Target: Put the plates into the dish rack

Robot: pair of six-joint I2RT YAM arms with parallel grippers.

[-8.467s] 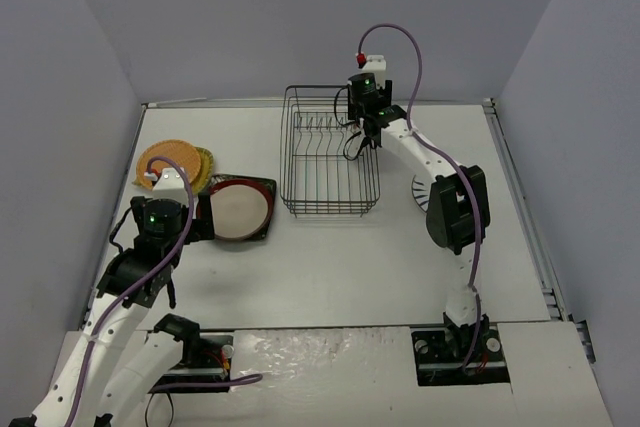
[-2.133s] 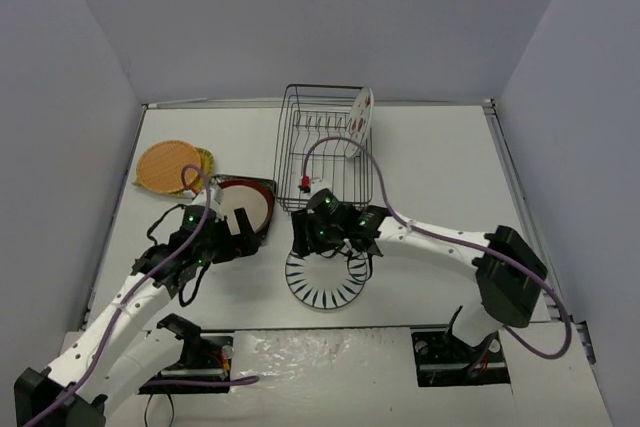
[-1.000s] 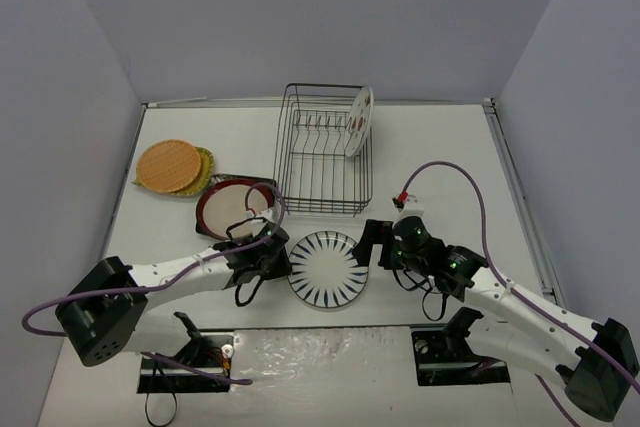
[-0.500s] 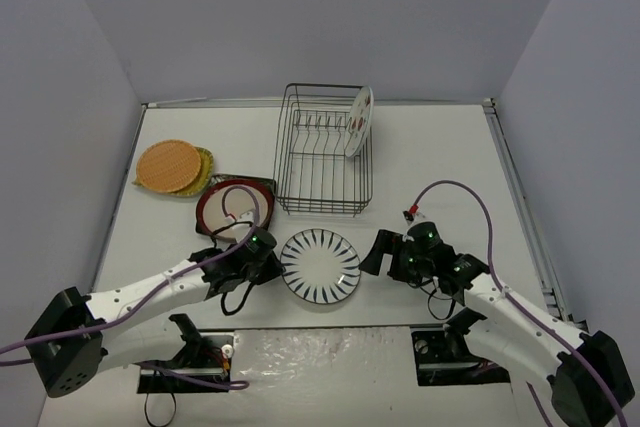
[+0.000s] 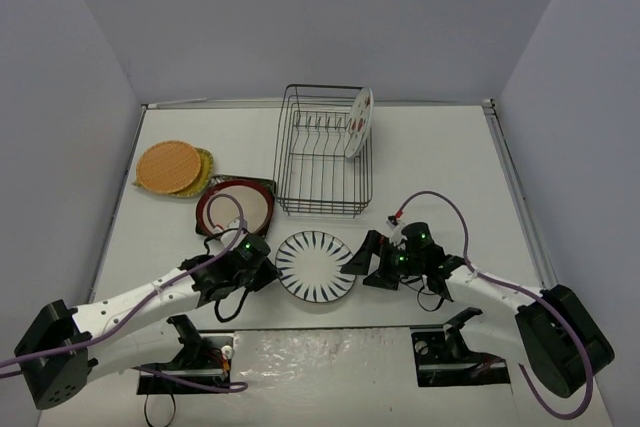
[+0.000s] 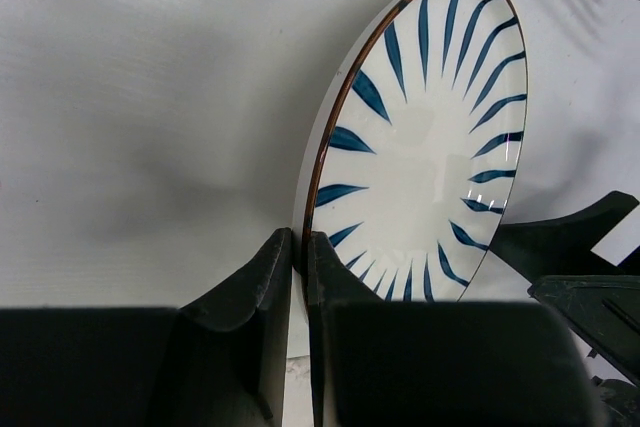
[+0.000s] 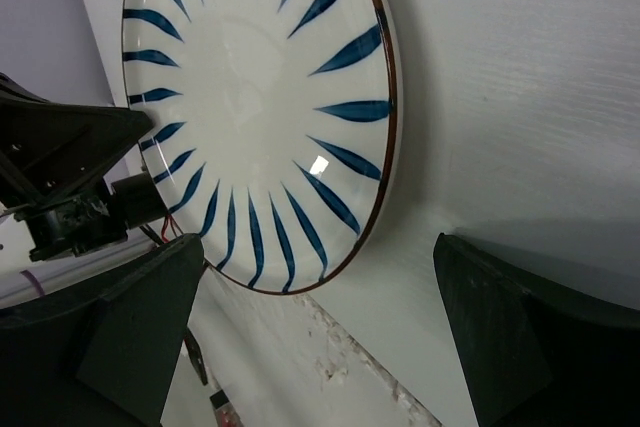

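The white plate with dark radial stripes [image 5: 316,267] lies near the table's front edge, between both arms. My left gripper [image 5: 268,272] is shut on its left rim [image 6: 300,244], one finger above and one below. My right gripper [image 5: 358,259] stands wide open at the plate's right rim [image 7: 315,247], with nothing between its fingers. The black wire dish rack [image 5: 322,213] stands behind, and a white plate with red marks [image 5: 358,122] is upright at its right end. A red-rimmed cream plate [image 5: 236,209] rests on a dark square plate [image 5: 264,185].
An orange plate [image 5: 166,165] lies on a yellow-green one [image 5: 206,162] at the far left. The table's near edge and the arm bases [image 5: 200,347] lie just below the striped plate. Grey walls close in the table on three sides.
My left gripper has closed on the striped plate's left rim and shifted it slightly left. My right gripper has moved to the plate's right rim, still open.
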